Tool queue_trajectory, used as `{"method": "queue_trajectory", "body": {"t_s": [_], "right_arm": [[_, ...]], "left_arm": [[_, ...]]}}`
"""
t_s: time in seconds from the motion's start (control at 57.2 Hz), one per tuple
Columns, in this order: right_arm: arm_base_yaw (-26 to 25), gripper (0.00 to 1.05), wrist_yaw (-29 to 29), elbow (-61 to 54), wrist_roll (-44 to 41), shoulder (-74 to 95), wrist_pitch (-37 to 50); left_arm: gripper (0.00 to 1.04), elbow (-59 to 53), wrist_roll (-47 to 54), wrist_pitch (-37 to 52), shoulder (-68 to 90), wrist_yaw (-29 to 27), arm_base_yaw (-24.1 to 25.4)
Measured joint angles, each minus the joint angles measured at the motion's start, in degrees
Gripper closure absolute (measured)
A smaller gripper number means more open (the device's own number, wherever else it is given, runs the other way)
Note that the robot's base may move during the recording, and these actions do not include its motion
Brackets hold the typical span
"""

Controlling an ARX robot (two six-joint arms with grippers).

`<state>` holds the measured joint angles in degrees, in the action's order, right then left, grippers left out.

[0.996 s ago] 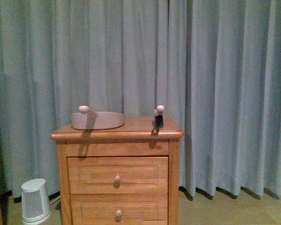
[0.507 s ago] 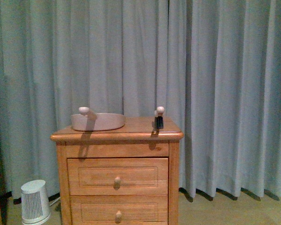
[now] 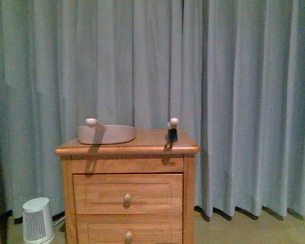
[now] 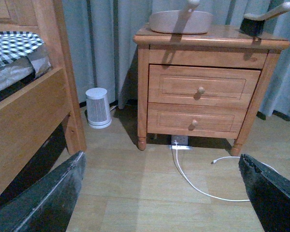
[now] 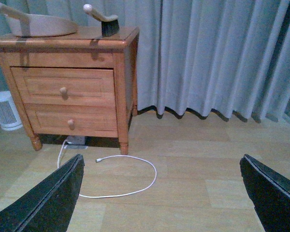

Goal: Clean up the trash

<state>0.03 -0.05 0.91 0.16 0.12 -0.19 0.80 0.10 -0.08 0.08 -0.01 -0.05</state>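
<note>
no readable text, labels, numbers

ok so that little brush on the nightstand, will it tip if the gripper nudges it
Probably yes: the brush rests on its narrow black bristles with the long handle slanting up, so a nudge likely topples it. It looks small and plastic, so probably light. The handle is likely stiff and the bristles springy.

Glossy wooden nightstand, matt plastic dustpan, cloth curtain

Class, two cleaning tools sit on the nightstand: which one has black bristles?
The brush, near the right edge of the nightstand: black bristles under a pale handle. The pink dustpan is a scoop without bristles.
</note>
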Motion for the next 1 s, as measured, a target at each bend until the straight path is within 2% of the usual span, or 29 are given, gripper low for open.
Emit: {"method": "queue_trajectory", "body": {"t_s": [0.996], "right_arm": [[0.0, 0.07, 0.0, 0.0, 0.0, 0.0, 0.0]], "left_arm": [[0.08, 0.0, 0.0, 0.0, 0.0, 0.0, 0.0]]}}
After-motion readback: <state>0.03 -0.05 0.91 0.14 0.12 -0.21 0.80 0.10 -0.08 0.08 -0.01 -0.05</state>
